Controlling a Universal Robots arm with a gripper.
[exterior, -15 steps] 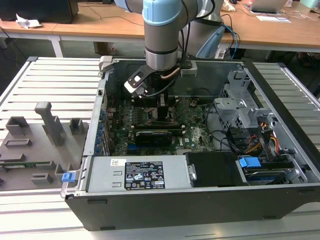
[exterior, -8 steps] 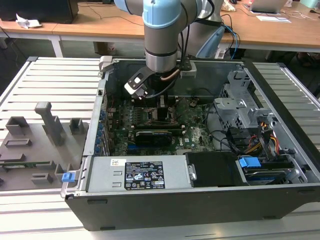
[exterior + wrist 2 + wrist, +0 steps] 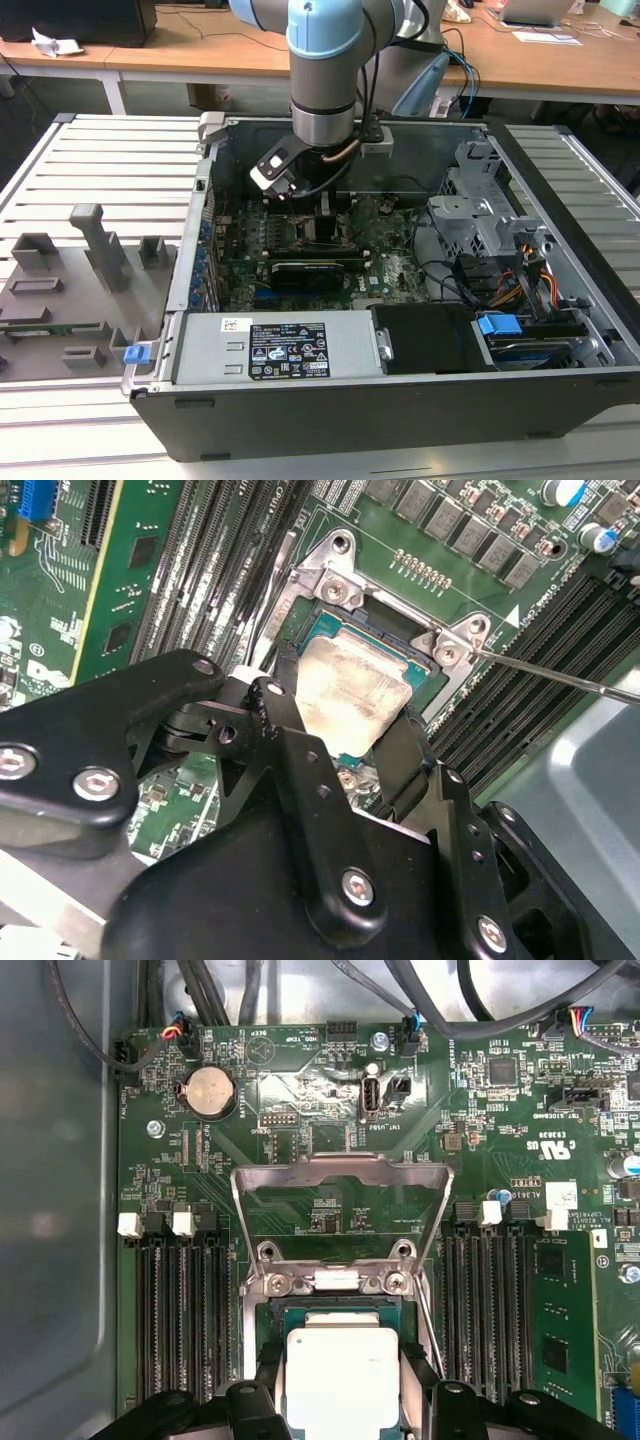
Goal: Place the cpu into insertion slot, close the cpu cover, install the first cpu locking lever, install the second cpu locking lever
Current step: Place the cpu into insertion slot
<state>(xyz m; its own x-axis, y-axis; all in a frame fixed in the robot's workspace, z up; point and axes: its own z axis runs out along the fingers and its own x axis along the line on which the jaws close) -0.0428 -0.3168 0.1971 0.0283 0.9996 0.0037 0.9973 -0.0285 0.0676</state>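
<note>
Silver-grey cpu (image 3: 352, 690) pinched by gripper (image 3: 345, 715), fingers either side | over insertion slot (image 3: 392, 627) | cpu cover (image 3: 340, 1168) raised open

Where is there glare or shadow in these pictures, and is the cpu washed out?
First wrist view: the cpu reflects pale, nearly white, yet its edges read clearly; the open cpu cover shows a soft sheen. Second wrist view: the cpu top has a patchy, duller sheen, no hard glare. Exterior view: the arm casts the board beneath it into shade.
</note>
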